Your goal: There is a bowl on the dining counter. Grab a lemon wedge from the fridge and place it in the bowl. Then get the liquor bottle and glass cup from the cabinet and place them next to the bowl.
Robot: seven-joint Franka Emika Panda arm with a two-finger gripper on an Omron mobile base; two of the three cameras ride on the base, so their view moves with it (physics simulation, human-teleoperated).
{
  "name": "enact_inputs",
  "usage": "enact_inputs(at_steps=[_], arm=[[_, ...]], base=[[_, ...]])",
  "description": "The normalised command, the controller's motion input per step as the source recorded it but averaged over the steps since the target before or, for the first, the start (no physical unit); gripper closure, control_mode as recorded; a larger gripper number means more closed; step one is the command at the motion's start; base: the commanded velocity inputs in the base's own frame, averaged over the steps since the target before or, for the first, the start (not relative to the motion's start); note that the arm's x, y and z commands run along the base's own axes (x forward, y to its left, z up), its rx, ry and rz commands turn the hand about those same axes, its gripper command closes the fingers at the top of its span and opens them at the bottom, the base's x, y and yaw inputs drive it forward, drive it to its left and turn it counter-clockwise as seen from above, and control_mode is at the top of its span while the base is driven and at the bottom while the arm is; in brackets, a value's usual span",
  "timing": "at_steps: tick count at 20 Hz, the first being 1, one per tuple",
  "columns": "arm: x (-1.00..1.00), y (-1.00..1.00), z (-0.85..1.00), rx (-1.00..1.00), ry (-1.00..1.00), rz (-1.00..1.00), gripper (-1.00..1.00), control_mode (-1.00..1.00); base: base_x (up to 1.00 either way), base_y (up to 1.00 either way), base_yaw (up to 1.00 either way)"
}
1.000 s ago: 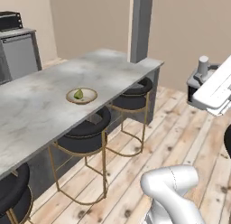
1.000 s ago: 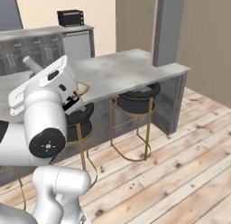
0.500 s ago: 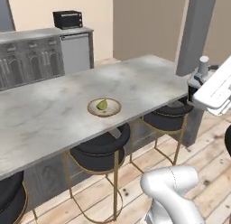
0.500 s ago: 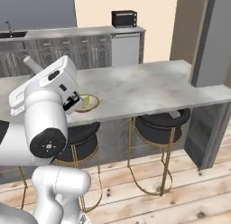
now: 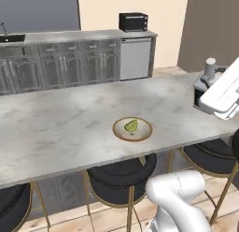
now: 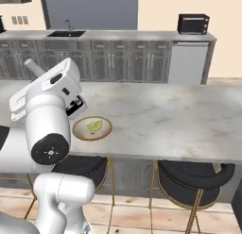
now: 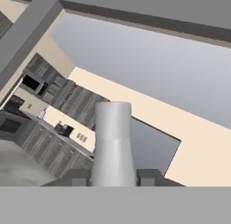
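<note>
A liquor bottle (image 7: pixel 113 144) with a slim white neck stands pinched between the two dark fingertips of the gripper (image 7: pixel 113 177), which is closed on it. In the left base view the bottle's pale top sits against the white hand at the right edge, held above the far right end of the marble table (image 5: pixel 56 128). Down and to the left of the gripper from there, well apart from it, a shallow bowl (image 5: pixel 145 133) with a tan rim rests near the table's front edge, and a small yellow-green lemon wedge (image 5: pixel 131 125) lies inside it. In the right base view the bowl (image 6: pixel 80 130) lies just beside the arm's bulky white joint (which hides the gripper itself). Black round stools (image 5: pixel 121 174) stand under the table's front edge. Beyond the table runs a row of grey panelled cabinets (image 5: pixel 70 62) with a black toaster oven (image 5: pixel 133 21) on top.
</note>
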Motion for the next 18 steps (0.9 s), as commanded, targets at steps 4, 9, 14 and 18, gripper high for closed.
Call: enact_inputs(at_steps=[4, 9, 14, 18], arm=[[0.00, 0.00, 0.00, 0.00, 0.00, 0.00, 1.00, 1.00], [0.00, 0.00, 0.00, 0.00, 0.00, 0.00, 1.00, 1.00], [0.19, -0.47, -0.01, 0.02, -0.01, 0.23, 1.00, -1.00], [0.37, -0.71, -0.23, 0.02, 0.02, 0.34, 1.00, -1.00]], base=[[0.52, -0.70, 0.49], [0.41, -0.70, 0.47], [0.15, -0.27, 0.17], [0.00, 0.00, 0.00]])
